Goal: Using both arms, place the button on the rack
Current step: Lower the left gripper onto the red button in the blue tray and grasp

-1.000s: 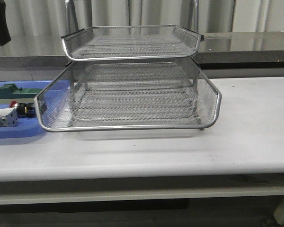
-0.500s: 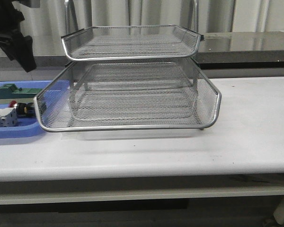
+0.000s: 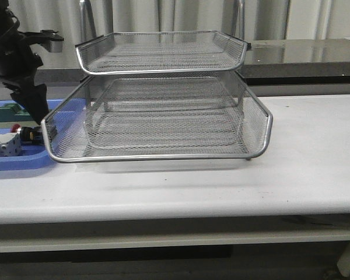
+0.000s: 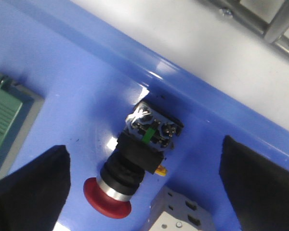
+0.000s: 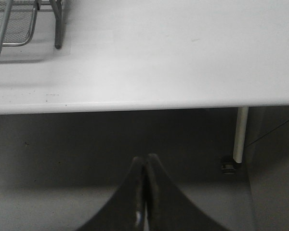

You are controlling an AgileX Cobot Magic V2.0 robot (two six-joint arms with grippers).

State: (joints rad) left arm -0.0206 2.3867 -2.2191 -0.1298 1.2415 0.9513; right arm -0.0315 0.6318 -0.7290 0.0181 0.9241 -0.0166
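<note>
The button [image 4: 135, 159] lies on its side in the blue tray [image 4: 62, 72], with its red cap, silver collar and black body all in sight. My left gripper [image 4: 144, 192] is open just above it, one finger on each side and neither touching it. In the front view the left gripper [image 3: 36, 111] hangs over the tray's right end, above the button [image 3: 24, 133]. The silver wire rack [image 3: 163, 116] stands mid-table, its tiers empty. My right gripper [image 5: 145, 192] is shut and empty, above the table's front edge and out of the front view.
A green-and-cream block [image 4: 5, 115] and a white terminal block [image 4: 178, 216] lie in the blue tray [image 3: 11, 160] next to the button. The rack's lower rim [image 3: 46, 131] hides part of the tray's right end in the front view. A rack leg [image 5: 58, 29] and a table leg [image 5: 240, 134] show in the right wrist view.
My left arm has come down from the upper left corner to just over the blue tray. The rack and the tray's contents have not moved.
</note>
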